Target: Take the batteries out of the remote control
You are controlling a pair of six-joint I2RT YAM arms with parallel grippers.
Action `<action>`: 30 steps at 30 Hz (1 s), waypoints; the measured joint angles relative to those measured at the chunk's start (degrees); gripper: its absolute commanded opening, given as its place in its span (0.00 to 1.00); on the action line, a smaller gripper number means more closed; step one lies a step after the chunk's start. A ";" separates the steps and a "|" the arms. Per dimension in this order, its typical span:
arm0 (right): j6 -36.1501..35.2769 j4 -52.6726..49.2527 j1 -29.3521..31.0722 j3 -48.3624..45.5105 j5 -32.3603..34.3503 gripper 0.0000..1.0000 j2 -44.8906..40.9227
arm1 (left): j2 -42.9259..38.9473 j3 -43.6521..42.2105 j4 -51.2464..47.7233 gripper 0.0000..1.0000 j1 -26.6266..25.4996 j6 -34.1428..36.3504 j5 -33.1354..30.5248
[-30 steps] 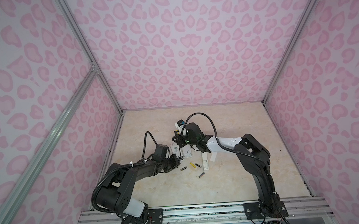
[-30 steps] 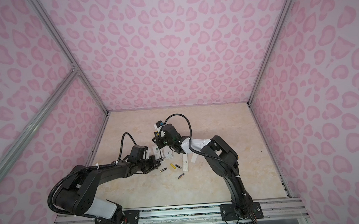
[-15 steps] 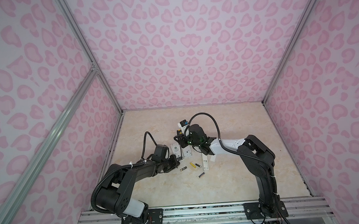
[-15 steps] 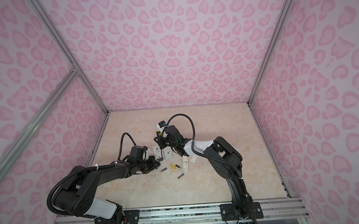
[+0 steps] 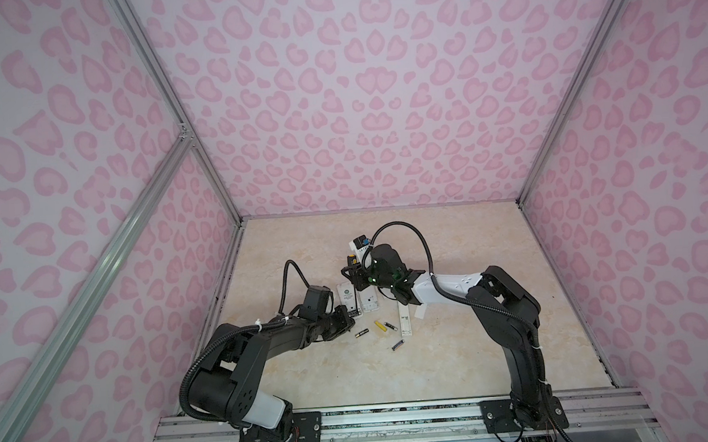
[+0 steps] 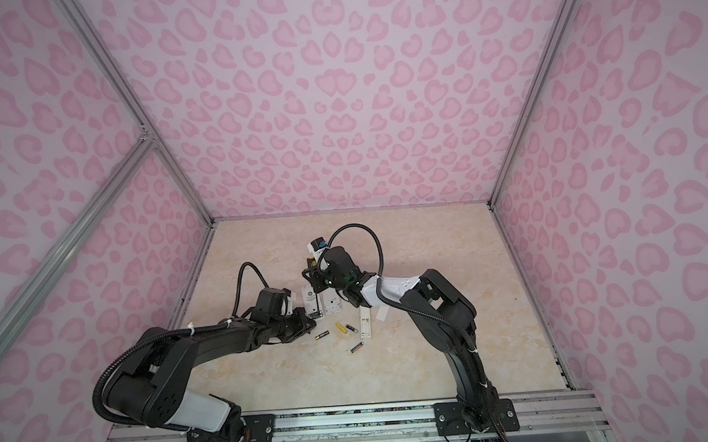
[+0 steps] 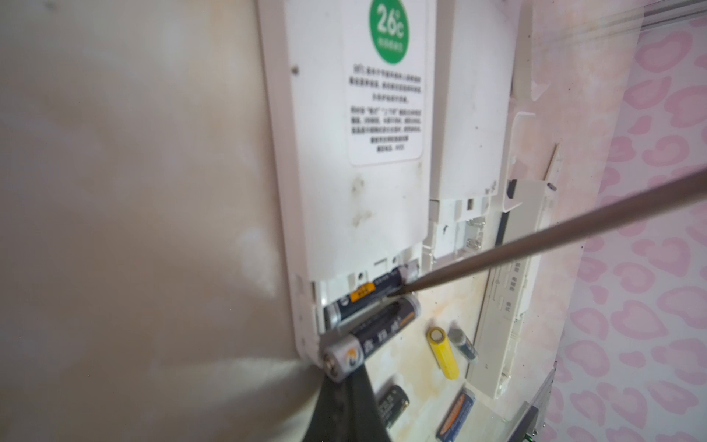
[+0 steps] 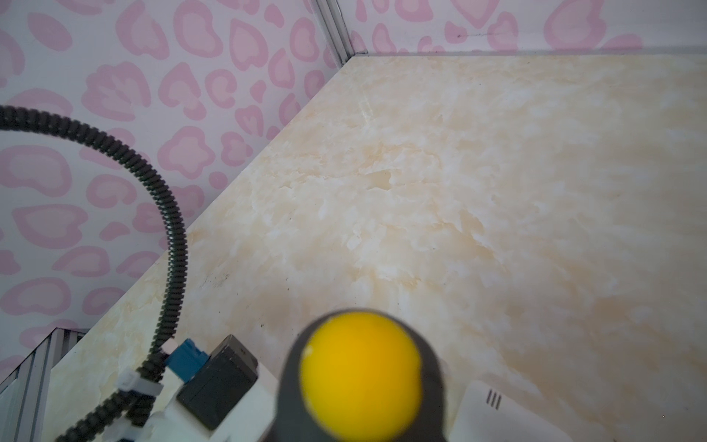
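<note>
In both top views the right pincer (image 5: 354,277) jaws are hard to see; it grips the screwdriver (image 8: 359,377) handle. Below the centre of the left wrist view, one battery (image 7: 363,297) sits inside the remote control (image 5: 349,300); another battery (image 7: 369,336) sticks out just beside the closed left pincer (image 5: 346,323).

Pink-blotched walls (image 5: 358,105) and an aluminium rail (image 5: 396,419) edge the marbled surface (image 5: 435,371) — a yellow-capped screwdriver (image 8: 361,377) looms close.
</note>
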 measured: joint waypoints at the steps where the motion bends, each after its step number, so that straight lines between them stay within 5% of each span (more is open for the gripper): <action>1: 0.02 -0.48 -0.04 0.48 -0.07 0.00 0.15 | 0.00 0.00 0.00 0.04 0.02 0.00 0.02; 30: 2.14 -15.08 -1.31 11.06 -4.92 0.00 5.62 | 0.52 0.02 0.57 0.04 0.81 0.44 1.01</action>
